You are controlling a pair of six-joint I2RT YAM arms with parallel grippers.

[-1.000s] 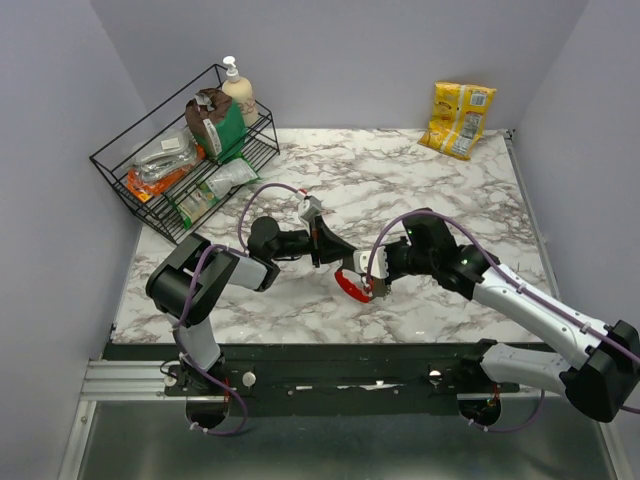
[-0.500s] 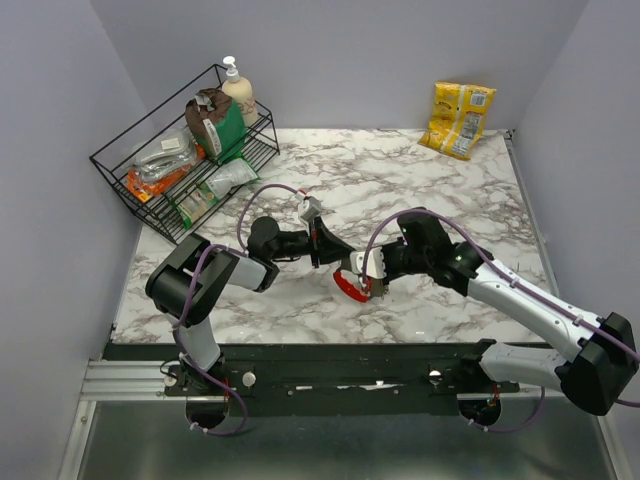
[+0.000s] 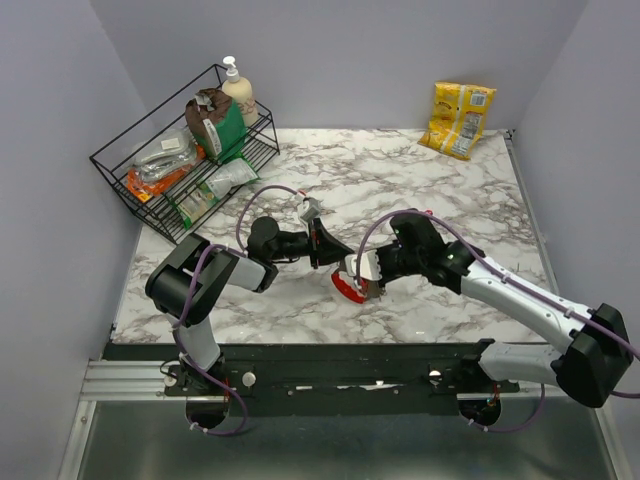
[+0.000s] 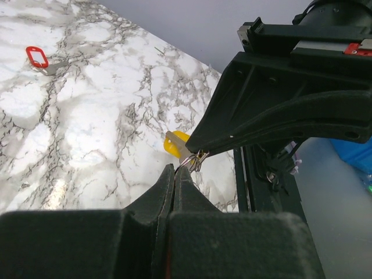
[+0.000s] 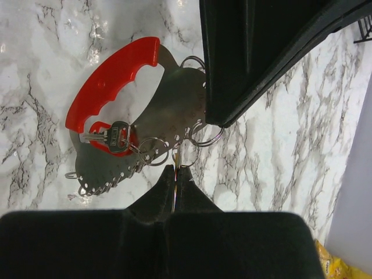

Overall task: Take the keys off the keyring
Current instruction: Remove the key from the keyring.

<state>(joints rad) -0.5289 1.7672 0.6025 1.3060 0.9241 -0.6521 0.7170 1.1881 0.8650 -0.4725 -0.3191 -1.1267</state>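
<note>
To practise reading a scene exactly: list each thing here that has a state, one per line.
left gripper, shut on a thin ring of the keyring
right gripper, shut on the keyring too, opposite the left
keyring, pinched between both grippers
silver key, threaded on the keyring, not removed
red-headed key, lying loose on the table, apart from the keyring
soap bottle, upright in the wire rack

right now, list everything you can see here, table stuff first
keyring: one, red loop with thin metal rings, table centre between the grippers
keys: three seen, one silvery on the rings, one yellow-headed at the fingertips
third key: red-headed, alone on the marble
wire rack: one, black, back left, holding packets
soap bottle: one, cream, in the rack
snack bag: one, yellow, back right
table: one, white marble
left gripper: black, shut at the rings
right gripper: black, shut, seemingly on the rings
</note>
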